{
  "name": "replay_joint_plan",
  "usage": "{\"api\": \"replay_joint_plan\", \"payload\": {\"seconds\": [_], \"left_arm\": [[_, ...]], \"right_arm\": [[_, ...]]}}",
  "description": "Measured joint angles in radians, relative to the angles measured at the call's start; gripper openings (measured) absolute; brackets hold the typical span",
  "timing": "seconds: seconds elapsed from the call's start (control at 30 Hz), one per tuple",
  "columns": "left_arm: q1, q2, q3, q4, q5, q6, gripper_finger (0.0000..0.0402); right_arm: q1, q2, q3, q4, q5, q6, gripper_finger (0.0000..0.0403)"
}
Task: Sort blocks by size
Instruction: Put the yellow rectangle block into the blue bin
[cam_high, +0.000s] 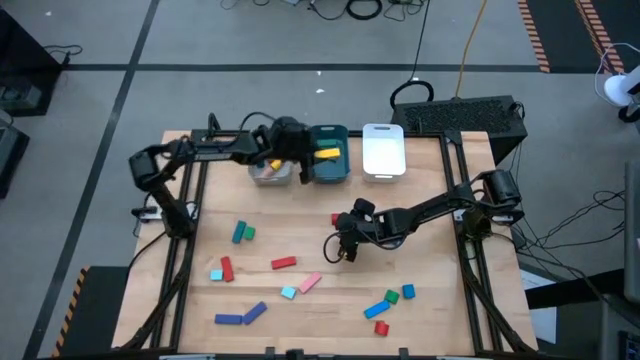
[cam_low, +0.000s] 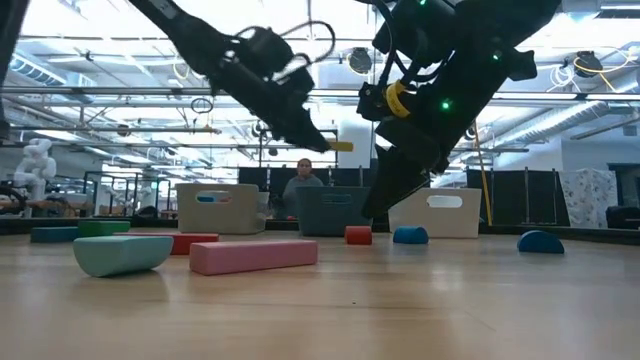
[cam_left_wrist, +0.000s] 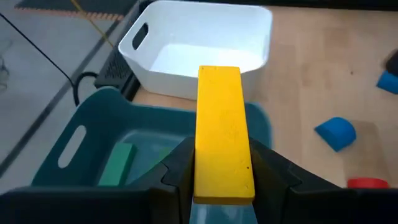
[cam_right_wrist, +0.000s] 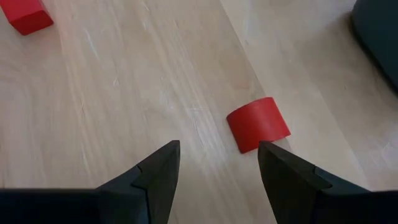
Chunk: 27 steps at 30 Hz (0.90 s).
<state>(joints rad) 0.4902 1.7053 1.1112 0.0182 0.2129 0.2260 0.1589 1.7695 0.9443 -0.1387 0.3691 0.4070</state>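
Bench middle open — edges cluttered
Three trays (cam_high: 383, 165) line the far edge; blocks (cam_high: 283, 263) scatter across the near half.

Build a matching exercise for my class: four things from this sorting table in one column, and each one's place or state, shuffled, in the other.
1. yellow bar
2. green block
3. white tray
4. right tool

a. open above the table beside a red block
b. lying in the teal tray
c. holding nothing
d. gripped in the left tool

Pairs: 1-d, 2-b, 3-c, 4-a
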Motion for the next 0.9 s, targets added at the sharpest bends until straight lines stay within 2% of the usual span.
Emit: {"api": "replay_joint_plan", "payload": {"seconds": [0.13,0.33,0.47,0.7,0.9], "left_arm": [[0.039,0.093,0.109,-0.087,0.048,0.002,0.0116],[0.067,0.217,0.247,-0.254,0.048,0.051,0.0116],[0.075,0.271,0.299,-0.288,0.047,0.052,0.0116],[0.079,0.286,0.318,-0.308,0.046,0.068,0.0144],[0.079,0.286,0.318,-0.323,0.041,0.071,0.0152]], "right_arm": [[0.000,0.000,0.000,0.000,0.000,-0.004,0.0200],[0.000,0.000,0.000,0.000,0.000,-0.004,0.0200],[0.000,0.000,0.000,0.001,0.001,-0.006,0.0200],[0.000,0.000,0.000,0.002,0.001,-0.008,0.0200],[0.000,0.000,0.000,0.002,0.001,-0.011,0.0200]]}}
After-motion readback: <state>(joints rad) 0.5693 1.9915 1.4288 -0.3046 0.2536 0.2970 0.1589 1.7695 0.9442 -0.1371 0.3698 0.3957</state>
